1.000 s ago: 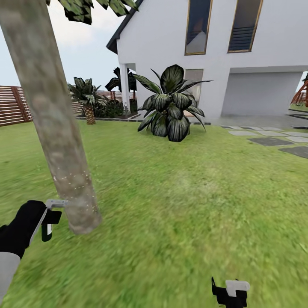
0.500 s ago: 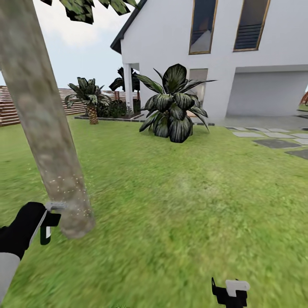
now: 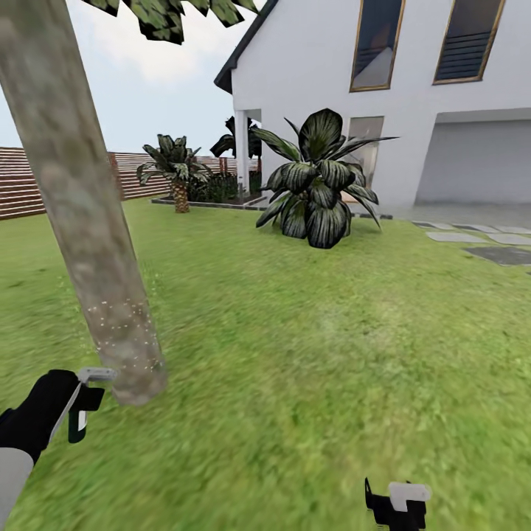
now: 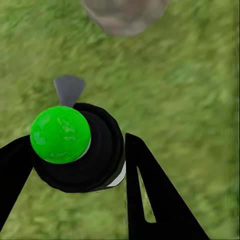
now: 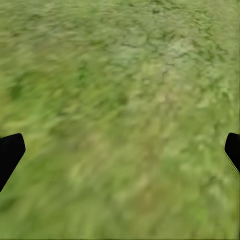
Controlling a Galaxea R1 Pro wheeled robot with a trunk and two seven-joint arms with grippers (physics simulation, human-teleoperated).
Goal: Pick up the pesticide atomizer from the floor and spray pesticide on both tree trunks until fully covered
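White specks of pesticide (image 3: 122, 324) dot tree trunk (image 3: 81, 214) just ahead of left end effector (image 4: 75, 165), clamped on atomizer (image 4: 75, 147). Spraying underway; next: aim lower. Right end effector (image 3: 398, 501) spread, empty.

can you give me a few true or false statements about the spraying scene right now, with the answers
1. The left tool holds the atomizer, which has a green top. True.
2. White specks dot the lower part of the tree trunk. True.
3. The right tool grips a spray bottle. False: it is open, with bare grass between its fingers.
4. The trunk stands on grey paving. False: it rises from the grass.
5. A large dark-leaved plant stands in front of the white house. True.
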